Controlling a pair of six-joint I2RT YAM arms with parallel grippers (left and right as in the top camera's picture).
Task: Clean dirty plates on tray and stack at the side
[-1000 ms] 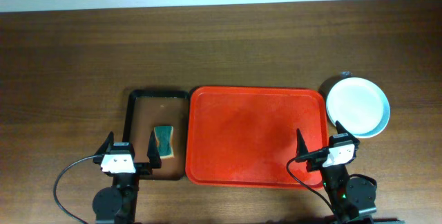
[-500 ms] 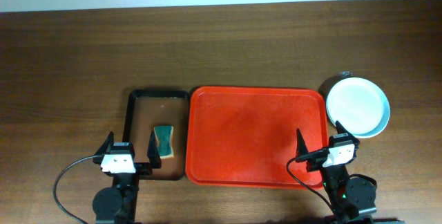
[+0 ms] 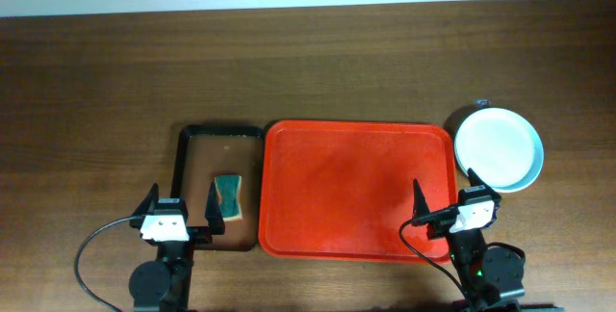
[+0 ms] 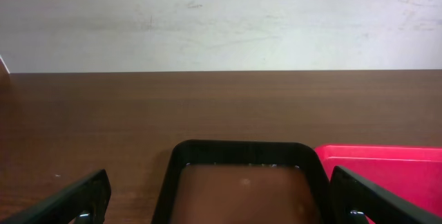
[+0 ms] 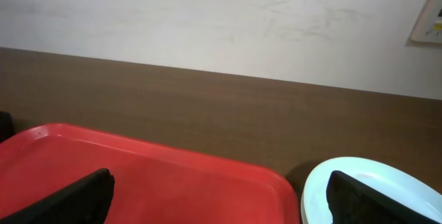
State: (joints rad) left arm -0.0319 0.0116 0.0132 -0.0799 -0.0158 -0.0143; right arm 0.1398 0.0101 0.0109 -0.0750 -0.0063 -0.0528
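left gripper: jaws apart, empty | right gripper: jaws apart, empty | plates: on table, just right of red tray | sponge: in black tray

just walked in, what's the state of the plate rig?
Nothing is being handled right now. The left gripper and right gripper are both open and empty at the near edge of the table. The red tray holds no plates. The plates sit stacked on the table just right of it, and the top one looks clean. The sponge lies in the black tray.
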